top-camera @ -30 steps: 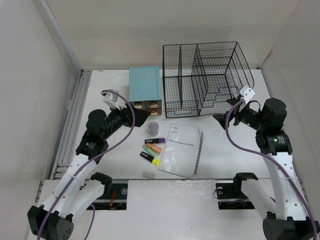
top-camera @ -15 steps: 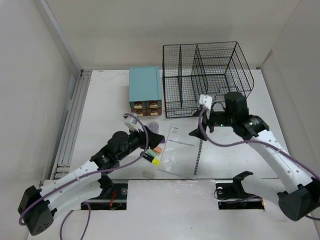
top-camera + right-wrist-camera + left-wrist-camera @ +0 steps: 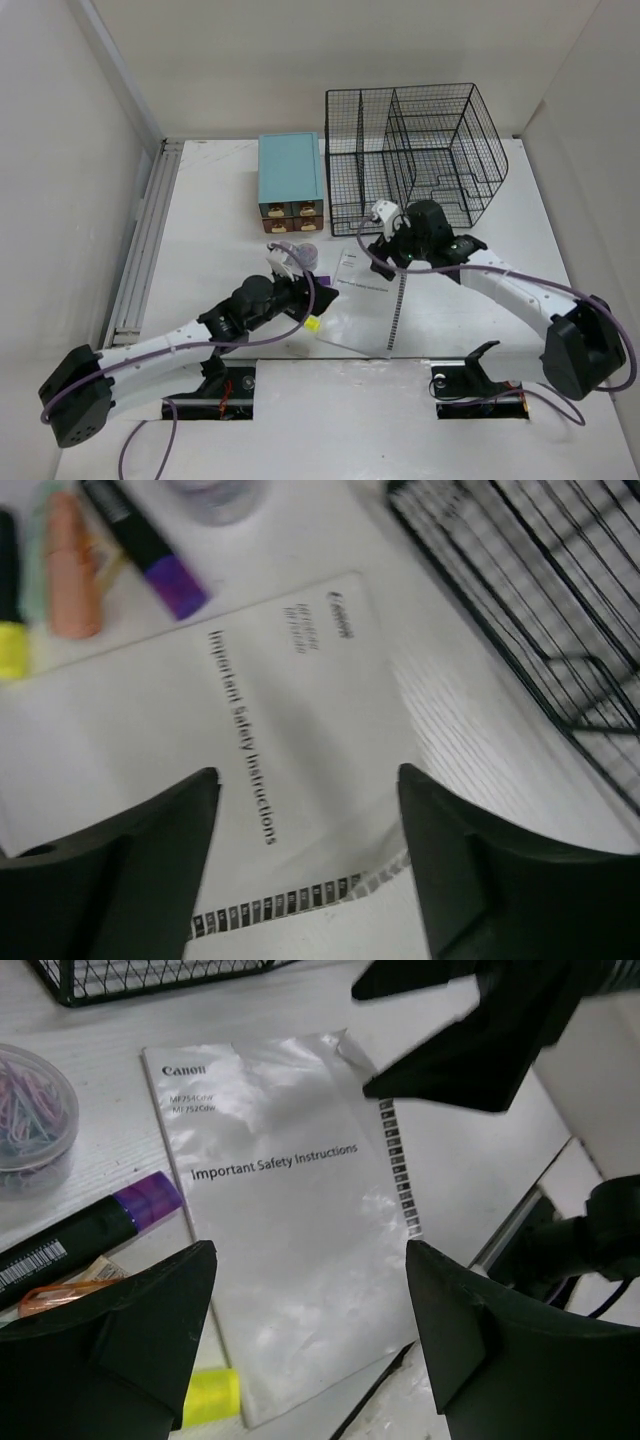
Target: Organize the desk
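The flat white desk lies under the left end effector and right end effector, both spread empty.

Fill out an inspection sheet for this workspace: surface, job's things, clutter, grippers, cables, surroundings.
Surface: white desk, with a metal rail along its left edge.
Job's things: safety instructions booklet lying flat on the desk; teal drawer box and wire-mesh rack at the back.
Clutter: highlighters and tub of paperclips loose to the left of the booklet.
Grippers: left gripper and right gripper both open and empty, over the booklet.
Cables: purple cables run along both arms.
Surroundings: white walls on three sides.
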You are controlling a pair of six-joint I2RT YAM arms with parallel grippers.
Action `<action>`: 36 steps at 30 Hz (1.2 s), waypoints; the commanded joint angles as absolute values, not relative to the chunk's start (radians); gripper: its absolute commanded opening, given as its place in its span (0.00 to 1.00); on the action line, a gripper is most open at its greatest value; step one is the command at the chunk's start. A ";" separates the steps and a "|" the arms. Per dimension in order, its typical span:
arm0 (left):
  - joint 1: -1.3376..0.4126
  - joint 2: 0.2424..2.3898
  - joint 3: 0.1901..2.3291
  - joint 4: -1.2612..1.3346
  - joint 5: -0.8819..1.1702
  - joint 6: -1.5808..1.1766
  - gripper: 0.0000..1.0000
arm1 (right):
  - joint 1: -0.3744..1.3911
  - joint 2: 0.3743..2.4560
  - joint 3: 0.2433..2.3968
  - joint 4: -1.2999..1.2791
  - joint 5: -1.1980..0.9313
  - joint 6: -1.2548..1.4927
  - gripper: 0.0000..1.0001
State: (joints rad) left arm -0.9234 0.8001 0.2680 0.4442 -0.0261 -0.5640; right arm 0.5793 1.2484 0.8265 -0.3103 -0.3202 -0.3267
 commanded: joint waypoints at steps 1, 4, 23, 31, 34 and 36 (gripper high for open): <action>-0.954 0.895 0.284 0.563 0.006 -0.473 0.74 | 0.491 1.279 0.888 -0.215 -0.217 -0.131 0.82; -0.963 0.978 0.284 0.626 0.018 -0.427 0.74 | 0.430 1.301 0.858 -0.215 -0.241 -0.076 0.98; -0.973 1.333 0.327 0.894 0.092 -0.386 0.59 | 0.288 1.506 0.788 -0.244 -0.506 0.034 1.00; -0.973 1.489 0.374 0.928 0.115 -0.396 0.23 | 0.288 1.555 0.779 -0.232 -0.578 0.043 0.92; -0.973 1.543 0.399 0.948 0.124 -0.405 0.20 | 0.288 1.543 0.770 -0.232 -0.591 0.043 0.81; -0.973 1.578 0.408 0.957 0.124 -0.416 0.20 | 0.288 1.519 0.761 -0.232 -0.603 0.043 0.61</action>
State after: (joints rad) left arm -0.9680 1.5558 0.3679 0.8871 0.1017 -0.4011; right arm 0.2939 1.5429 0.7685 -0.2306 -0.5613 0.0341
